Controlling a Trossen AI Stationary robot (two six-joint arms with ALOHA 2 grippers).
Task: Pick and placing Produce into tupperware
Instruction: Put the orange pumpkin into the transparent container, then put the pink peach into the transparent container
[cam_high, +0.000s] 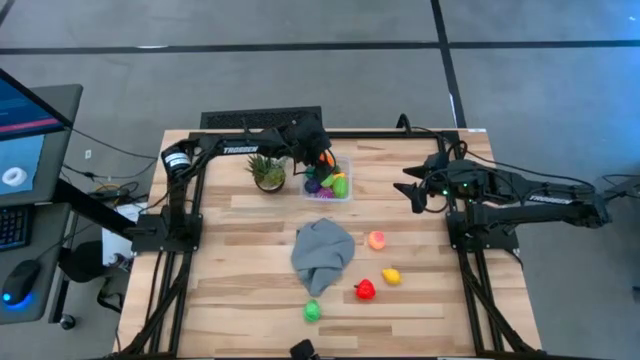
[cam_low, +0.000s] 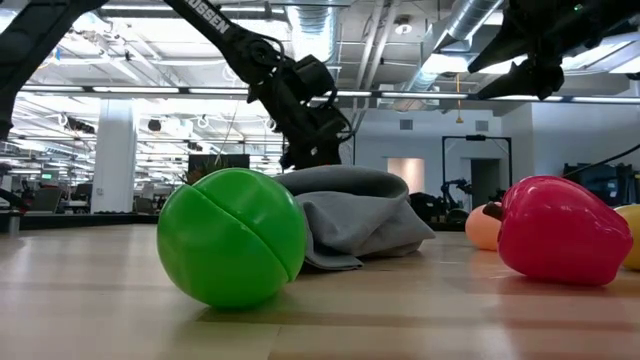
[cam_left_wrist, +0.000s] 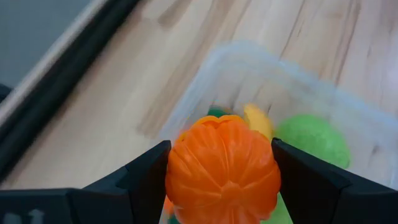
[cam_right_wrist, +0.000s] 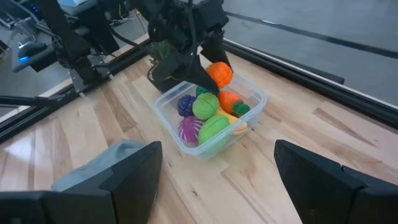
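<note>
Over the container: left gripper (cam_right_wrist: 208, 65) above the far side of the table, fingers clamped on either side of a ribbed orange toy fruit (cam_left_wrist: 224, 171), held just above the contents.
Container: clear square plastic tupperware with rounded corners (cam_right_wrist: 256, 101), far centre of the table, just beside a spiky green potted plant (cam_high: 267, 170).
Inside it: purple grapes (cam_right_wrist: 186, 104), a round green piece (cam_right_wrist: 205, 106), a striped magenta piece (cam_right_wrist: 190, 130), a leafy green piece (cam_right_wrist: 214, 127), an orange carrot with green top (cam_right_wrist: 231, 102), something yellow underneath.
Right side: right gripper (cam_high: 412, 190) off to the right of the container, fingers spread apart, nothing between them.
Loose on the wood: crumpled grey cloth (cam_high: 323, 254) mid-table; peach-orange piece (cam_high: 376, 240), yellow piece (cam_high: 391, 276), red pepper (cam_high: 365, 290) and green ball (cam_high: 312, 311) near the front.
Writing: white "TROSSEN" lettering on the left arm (cam_high: 240, 149), also on the right arm (cam_high: 550, 198).
</note>
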